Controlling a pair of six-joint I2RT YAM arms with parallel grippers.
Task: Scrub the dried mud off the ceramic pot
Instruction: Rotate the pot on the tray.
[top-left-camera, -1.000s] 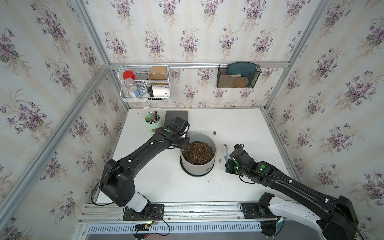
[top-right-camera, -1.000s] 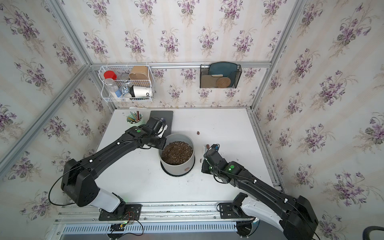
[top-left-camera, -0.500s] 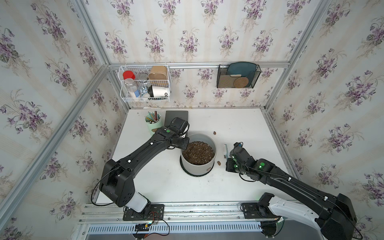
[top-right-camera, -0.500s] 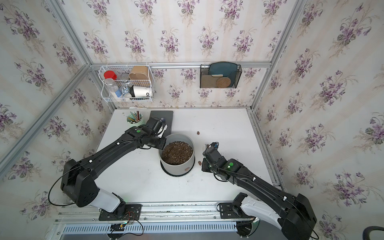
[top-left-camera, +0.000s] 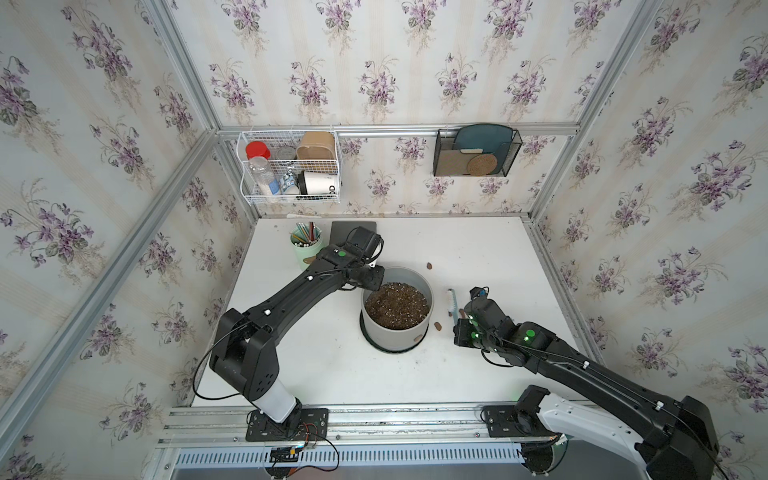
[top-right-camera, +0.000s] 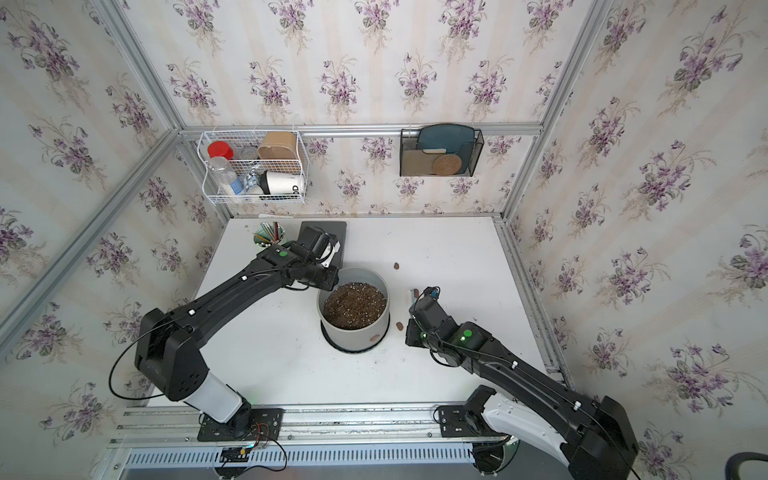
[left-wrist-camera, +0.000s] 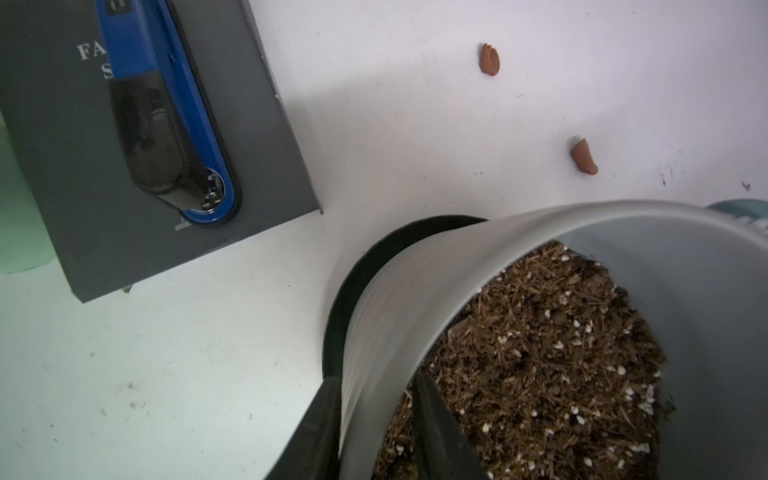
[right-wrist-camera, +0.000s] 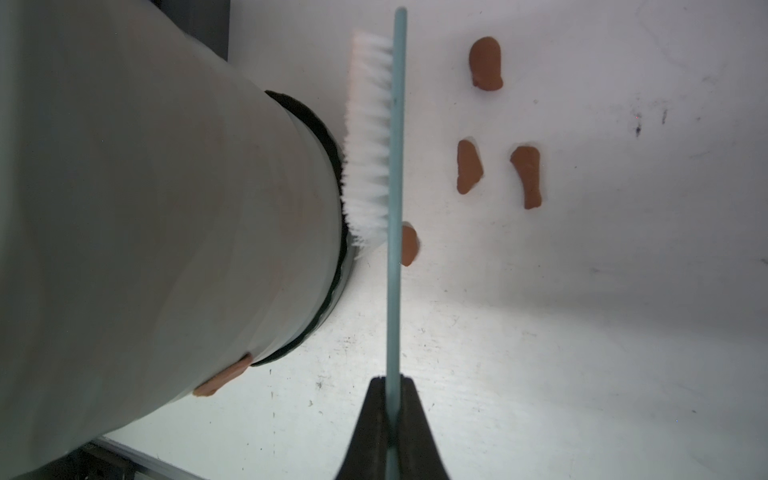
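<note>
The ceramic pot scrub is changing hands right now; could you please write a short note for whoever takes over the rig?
Left pincer: jaws straddle the ceramic pot rim, one finger outside and one inside. They are not clamped.
Right pincer: shut on the brush handle, with the bristles facing the pot's lower wall by the saucer.
Done: several dried mud blobs lie loose on the table, apparently already off the pot.
Left: one mud blob sticks low on the pot wall, on the side facing the right arm. The pot's far side is hidden.
</note>
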